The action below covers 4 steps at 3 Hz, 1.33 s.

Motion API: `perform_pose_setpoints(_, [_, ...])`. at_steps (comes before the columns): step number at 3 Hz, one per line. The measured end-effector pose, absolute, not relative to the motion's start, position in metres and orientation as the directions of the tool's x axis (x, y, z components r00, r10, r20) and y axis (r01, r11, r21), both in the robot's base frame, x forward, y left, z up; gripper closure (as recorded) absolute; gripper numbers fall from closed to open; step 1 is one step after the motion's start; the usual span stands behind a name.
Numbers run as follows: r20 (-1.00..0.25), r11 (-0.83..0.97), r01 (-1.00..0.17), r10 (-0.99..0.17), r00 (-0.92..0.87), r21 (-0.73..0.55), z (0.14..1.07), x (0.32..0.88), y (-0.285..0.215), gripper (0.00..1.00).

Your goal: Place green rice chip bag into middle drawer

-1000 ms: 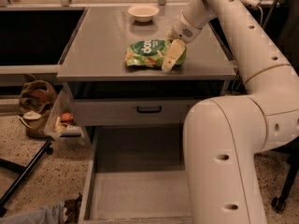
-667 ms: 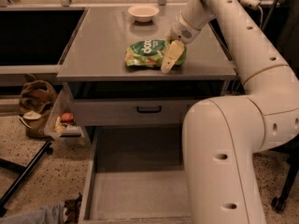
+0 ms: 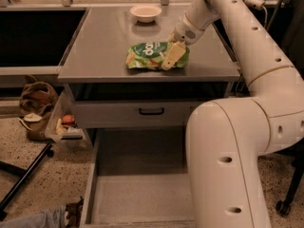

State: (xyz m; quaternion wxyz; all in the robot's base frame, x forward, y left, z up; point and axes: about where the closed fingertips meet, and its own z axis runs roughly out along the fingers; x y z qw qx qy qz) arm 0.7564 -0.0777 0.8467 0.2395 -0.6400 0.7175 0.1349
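Observation:
The green rice chip bag (image 3: 148, 55) lies flat on the grey counter top (image 3: 102, 42), near its front edge. My gripper (image 3: 171, 59) reaches down from the upper right and sits on the bag's right end, touching it. The middle drawer (image 3: 137, 194) is pulled out low in front of the cabinet. It is a wide grey tray with low side walls and nothing on its floor. My white arm (image 3: 228, 165) covers the drawer's right part.
A white bowl (image 3: 146, 12) stands at the back of the counter. A shut grey drawer front with a black handle (image 3: 152, 111) sits under the counter. A clear bin (image 3: 66, 126) and a brown bag (image 3: 35, 98) lie on the floor to the left, with a black pole (image 3: 23, 179) below them.

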Motion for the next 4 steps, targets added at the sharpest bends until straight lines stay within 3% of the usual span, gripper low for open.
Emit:
perform_pose_setpoints(2, [-0.523, 0.142, -0.984, -0.850, -0.064, -0.110, 0.847, 0.756, -0.076, 0.88])
perform_pose_setpoints(3, [-0.533, 0.115, -0.983, -0.846, -0.020, -0.146, 0.873, 0.738, -0.082, 1.00])
perform_pose_setpoints(4, [-0.575, 0.107, -0.966, -0.816, 0.050, -0.237, 0.930, 0.695, -0.089, 1.00])
